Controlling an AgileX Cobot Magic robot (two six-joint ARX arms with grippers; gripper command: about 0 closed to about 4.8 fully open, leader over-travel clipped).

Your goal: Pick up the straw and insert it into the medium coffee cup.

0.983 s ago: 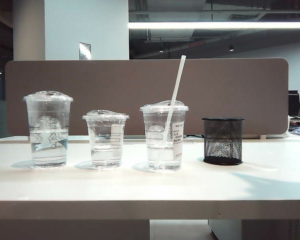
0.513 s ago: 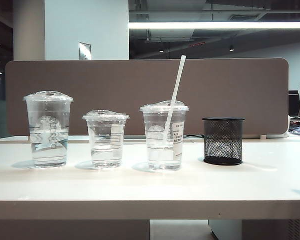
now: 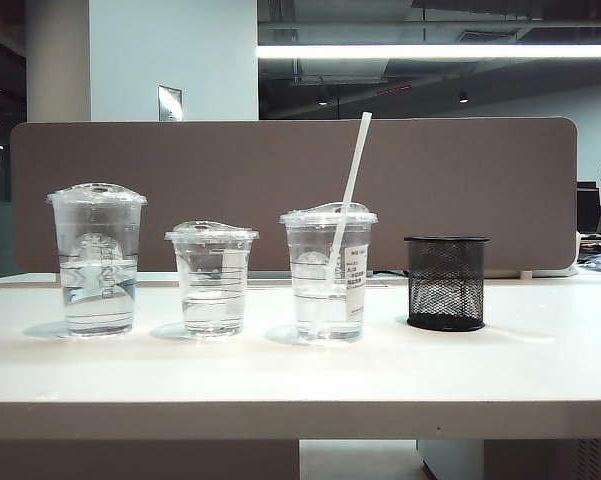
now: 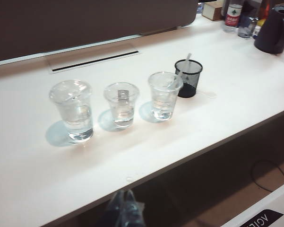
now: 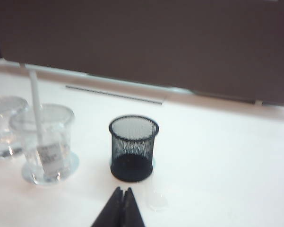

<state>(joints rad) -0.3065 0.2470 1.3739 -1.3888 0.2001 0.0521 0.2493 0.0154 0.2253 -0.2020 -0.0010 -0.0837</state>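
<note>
- No arm is seen in the exterior view; each gripper is shown only by its own wrist camera.
- The right gripper (image 5: pixel 122 203) is held back from the objects, above the near part of the white table (image 5: pixel 227 156), pointed toward the black mesh pen holder (image 5: pixel 133 147).
- Its two dark fingers are pressed together into a single point, with nothing between them and nothing touched.
- The left gripper (image 4: pixel 124 208) is seen past the near edge of the table, well apart from the row of cups, looking down on them from a raised position.
- Its fingers appear closed together and empty, though this part of the picture is dark and blurred, so the reading is only probable.
- The straw (image 3: pixel 349 188) is found standing in the medium coffee cup (image 3: pixel 328 272), passed through the lid and leaning toward the pen holder, its upper end well above the rim.
- The labelled cup is placed between the shortest clear cup (image 3: pixel 212 277) and the pen holder, near both but touching neither.
- The tallest clear cup (image 3: pixel 97 257) is set at the far left end of the row.
- Water is held in all three cups.
</note>
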